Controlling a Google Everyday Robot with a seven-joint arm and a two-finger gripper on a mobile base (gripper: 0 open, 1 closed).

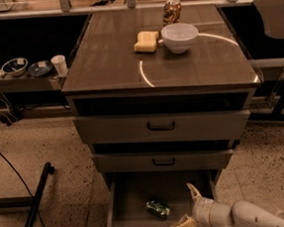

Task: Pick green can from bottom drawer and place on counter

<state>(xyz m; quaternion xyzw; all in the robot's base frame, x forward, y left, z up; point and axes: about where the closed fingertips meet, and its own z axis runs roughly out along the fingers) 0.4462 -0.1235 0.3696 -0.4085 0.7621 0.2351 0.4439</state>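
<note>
The green can (158, 208) lies on its side on the floor of the open bottom drawer (132, 198), roughly mid-width and towards the front, its long axis running slantwise. The claw (182, 207) hangs low over the right part of the drawer, just beside the can and not touching it. Its two pale fingers (193, 192) are spread wide apart with nothing between them.

The can looks small, thin-walled and already crinkled, so it is probably light, likely empty or nearly so, and easy to crush further. Its shiny metal skin is likely slick, and lying on its side it may well roll or skid across the plain drawer floor if one finger reaches it before the other.

The best hold seems to be across the middle of the body, with the fingers on opposite curved sides and square to the long axis. They should close only as firmly as needed to keep the can from slipping. Gripping by the ends looks riskier, since the rims give little flat surface.

The lift must then clear the two upper drawers, which overhang the back of the open drawer. On the tabletop (113, 63), the free area in front of the white bowl (179, 36) and yellow sponge (146, 41) looks suitable.
</note>
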